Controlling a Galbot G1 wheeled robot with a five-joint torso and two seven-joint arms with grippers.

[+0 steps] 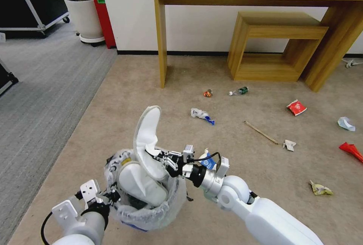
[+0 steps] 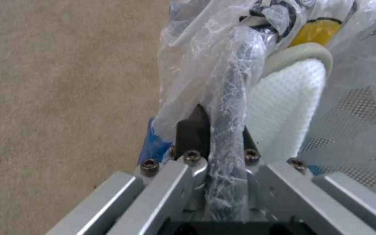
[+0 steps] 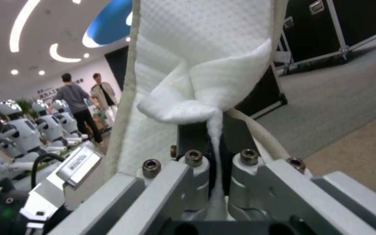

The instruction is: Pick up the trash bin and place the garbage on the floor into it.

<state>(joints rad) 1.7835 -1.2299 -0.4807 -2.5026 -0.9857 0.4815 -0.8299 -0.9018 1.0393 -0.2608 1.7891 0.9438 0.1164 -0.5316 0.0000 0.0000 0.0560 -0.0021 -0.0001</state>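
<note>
The trash bin, lined with a crinkly plastic bag, hangs low at the front left, and my left gripper is shut on its rim. A white slipper lies inside the bin. My right gripper is shut on a second white slipper, pinching its fabric and holding it upright over the bin's mouth. More garbage lies on the beige floor: a white-and-blue wrapper, a small bottle, a crumpled packet, a stick, a paper scrap and a red packet.
A wooden desk and a low wooden stool stand against the far wall. Grey ribbed carpet lies to the left, with a white planter and a red bin behind it. More wrappers lie at the right.
</note>
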